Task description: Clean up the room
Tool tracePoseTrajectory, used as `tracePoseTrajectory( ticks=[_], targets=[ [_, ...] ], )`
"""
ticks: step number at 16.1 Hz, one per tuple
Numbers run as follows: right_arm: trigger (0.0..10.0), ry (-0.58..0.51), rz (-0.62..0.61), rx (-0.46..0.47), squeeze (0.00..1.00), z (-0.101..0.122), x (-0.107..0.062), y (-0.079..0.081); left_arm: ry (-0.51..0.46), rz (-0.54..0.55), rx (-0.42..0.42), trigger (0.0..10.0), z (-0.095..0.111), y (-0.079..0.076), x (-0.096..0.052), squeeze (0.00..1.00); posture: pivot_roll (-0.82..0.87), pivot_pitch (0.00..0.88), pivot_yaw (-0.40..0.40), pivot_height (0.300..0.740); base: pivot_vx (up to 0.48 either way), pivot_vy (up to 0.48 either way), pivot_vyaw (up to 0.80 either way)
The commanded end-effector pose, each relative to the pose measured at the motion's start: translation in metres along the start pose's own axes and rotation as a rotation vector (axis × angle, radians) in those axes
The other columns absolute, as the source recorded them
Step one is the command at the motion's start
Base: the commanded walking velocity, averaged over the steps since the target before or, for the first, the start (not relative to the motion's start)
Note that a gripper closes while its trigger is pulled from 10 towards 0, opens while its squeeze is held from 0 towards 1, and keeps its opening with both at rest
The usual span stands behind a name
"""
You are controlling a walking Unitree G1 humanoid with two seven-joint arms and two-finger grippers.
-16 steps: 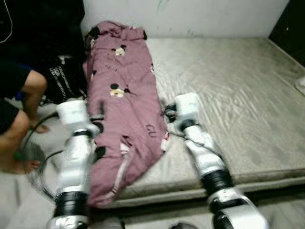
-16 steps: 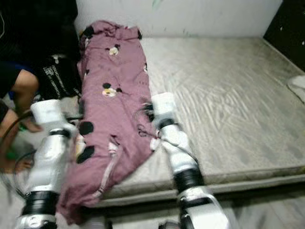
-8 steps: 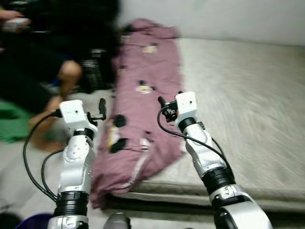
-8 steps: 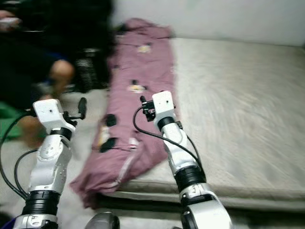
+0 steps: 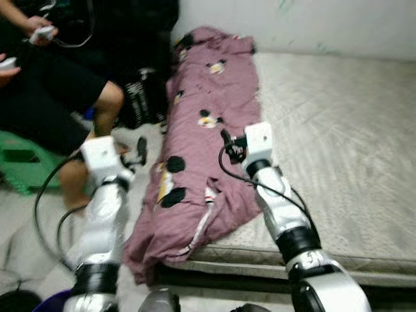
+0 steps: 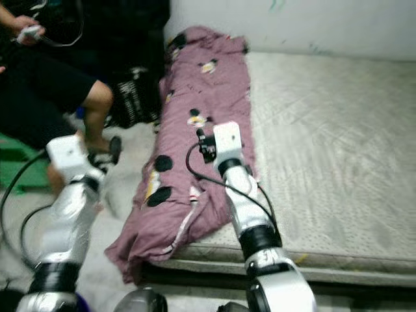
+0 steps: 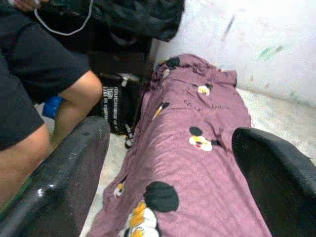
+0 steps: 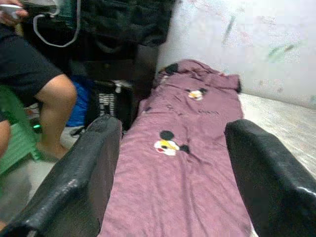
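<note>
A mauve blanket (image 5: pixel 201 143) printed with cartoon mouse figures lies lengthwise along the left edge of a bare grey mattress (image 5: pixel 338 136), running from the white wall (image 5: pixel 305 23) down to the near corner, where its crumpled end hangs over the side toward the floor (image 5: pixel 26 214).

The right tool (image 8: pixel 170 163) is held over the middle of the blanket, its two black fingers (image 8: pixel 86 173) spread wide apart with nothing between them (the wrist view looks straight up the length of the fabric to the wall). In the head views the right arm (image 5: pixel 276 201) reaches forward from the near edge of the mattress, above the blanket's right border.

The left tool (image 7: pixel 173 177) hangs just off the blanket's left side, over the floor beside the bed, and its fingers (image 7: pixel 69 173) also stand well apart and empty. The left arm (image 5: pixel 104 214) shows blurred in the head views.

To the left of the bed a person sits in black shorts, a bare knee (image 5: pixel 107 101) close to the mattress, with hands (image 5: pixel 39 29) holding a white controller with a cord. A black bag (image 5: pixel 140 97) with white lettering stands on the floor between the person's leg and the blanket, and something green (image 5: pixel 19 162) lies on the floor further left.
</note>
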State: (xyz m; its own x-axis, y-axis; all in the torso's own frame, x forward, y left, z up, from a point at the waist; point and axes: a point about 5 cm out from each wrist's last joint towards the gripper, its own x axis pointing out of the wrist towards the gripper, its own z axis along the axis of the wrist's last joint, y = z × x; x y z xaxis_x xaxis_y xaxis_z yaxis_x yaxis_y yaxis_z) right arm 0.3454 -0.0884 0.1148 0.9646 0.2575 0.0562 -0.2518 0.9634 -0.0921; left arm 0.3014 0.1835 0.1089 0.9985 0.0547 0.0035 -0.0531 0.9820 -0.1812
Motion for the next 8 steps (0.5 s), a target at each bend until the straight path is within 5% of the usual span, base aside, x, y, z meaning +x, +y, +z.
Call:
tracePoseTrajectory(
  ticks=[1,5,8],
  targets=[
    [10.0,-0.011,-0.023,0.013,0.0,0.001,-0.002,-0.001,-0.024,0.003,0.053,10.0,0.003,0.004,-0.003,0.0,0.07,0.0,0.003,0.74,0.0,0.0,0.0],
    [10.0,0.003,-0.024,0.012,0.0,-0.005,-0.009,-0.005,-0.06,0.042,0.128,10.0,-0.008,0.016,-0.024,0.0,0.09,0.0,-0.006,0.74,0.0,0.0,0.0],
    [10.0,0.037,-0.092,0.019,0.0,-0.013,-0.021,-0.012,0.058,0.069,0.087,10.0,-0.021,0.03,-0.049,0.0,0.09,0.0,0.001,0.74,0.0,0.0,0.0]
  ],
)
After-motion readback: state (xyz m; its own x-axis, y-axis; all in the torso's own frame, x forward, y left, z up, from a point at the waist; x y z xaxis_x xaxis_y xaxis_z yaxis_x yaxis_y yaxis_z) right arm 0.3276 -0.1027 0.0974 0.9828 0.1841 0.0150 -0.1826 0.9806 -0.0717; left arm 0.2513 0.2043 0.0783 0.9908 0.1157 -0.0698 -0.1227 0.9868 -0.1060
